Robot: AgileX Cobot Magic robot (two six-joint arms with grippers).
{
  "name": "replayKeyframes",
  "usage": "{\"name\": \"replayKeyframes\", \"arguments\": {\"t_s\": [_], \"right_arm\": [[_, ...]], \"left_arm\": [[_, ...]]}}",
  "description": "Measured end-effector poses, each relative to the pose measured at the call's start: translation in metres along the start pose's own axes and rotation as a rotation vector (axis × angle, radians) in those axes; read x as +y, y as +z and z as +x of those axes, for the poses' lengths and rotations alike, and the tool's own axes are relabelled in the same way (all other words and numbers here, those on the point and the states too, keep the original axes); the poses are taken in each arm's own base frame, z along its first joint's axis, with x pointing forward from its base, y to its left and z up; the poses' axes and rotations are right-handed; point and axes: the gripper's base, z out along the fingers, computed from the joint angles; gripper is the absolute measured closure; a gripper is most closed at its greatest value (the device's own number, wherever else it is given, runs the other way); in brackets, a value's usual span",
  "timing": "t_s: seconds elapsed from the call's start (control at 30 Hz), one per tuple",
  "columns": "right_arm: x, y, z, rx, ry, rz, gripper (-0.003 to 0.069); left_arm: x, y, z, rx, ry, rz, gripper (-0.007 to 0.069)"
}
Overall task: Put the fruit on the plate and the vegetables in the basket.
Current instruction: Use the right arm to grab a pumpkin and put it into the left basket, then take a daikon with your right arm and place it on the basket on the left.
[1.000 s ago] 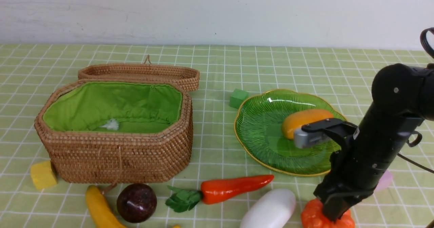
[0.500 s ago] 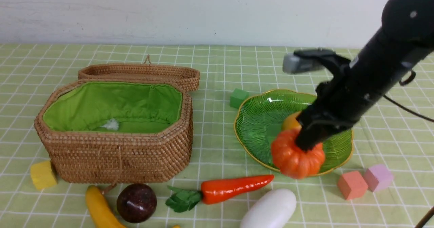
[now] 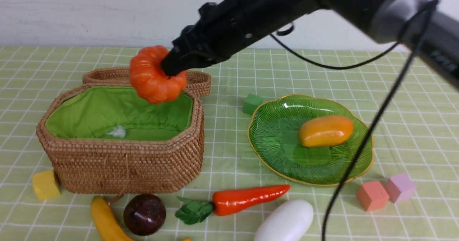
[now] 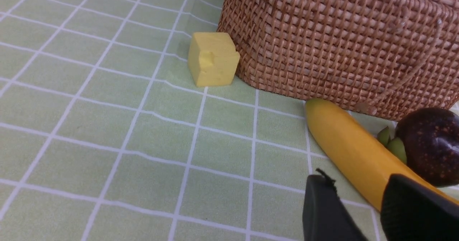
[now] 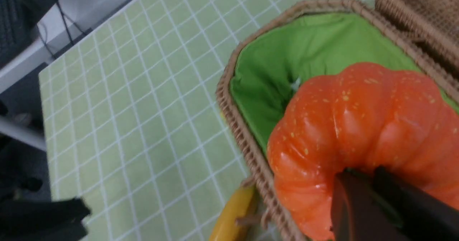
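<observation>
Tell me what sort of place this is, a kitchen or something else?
Most likely a robot test bench, not a kitchen: a table with a checked green cloth against a bare white wall, plastic toy food like the pumpkin and carrot, and loose foam cubes.

Orange pumpkin, green-lined brown wicker basket, gold-edged ribbed green plate, white-gridded pale-green tablecloth.

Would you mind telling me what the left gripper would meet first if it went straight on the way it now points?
Most likely the banana, lying just ahead of the open left gripper; the basket wall stands beyond it, though depth is hard to judge.
</observation>
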Motion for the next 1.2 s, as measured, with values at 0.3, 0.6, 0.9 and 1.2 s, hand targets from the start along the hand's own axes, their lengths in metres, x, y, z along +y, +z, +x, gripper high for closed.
{"name": "replayKeyframes", "arguments": {"t_s": [0.3, 0.6, 0.9, 1.2], "right_arm": [[-0.04, 0.063, 0.03, 0.038, 0.061, 0.05, 0.0495], [-0.032, 0.05, 0.032, 0.137, 0.083, 0.026, 0.004], [-0.005, -0.072, -0.003, 0.118, 0.033, 0.037, 0.0026], [0.032, -0.143, 0.034, 0.192, -0.028, 0.12, 0.016]], "left_arm": [[0.0, 0.0, 0.0, 0.0, 0.0, 0.0, 0.0386], [0.0, 0.0, 0.0, 0.0, 0.0, 0.0, 0.0386], [0.0, 0.0, 0.0, 0.0, 0.0, 0.0, 0.0386], [0.0, 0.0, 0.0, 0.0, 0.0, 0.0, 0.0386]]}}
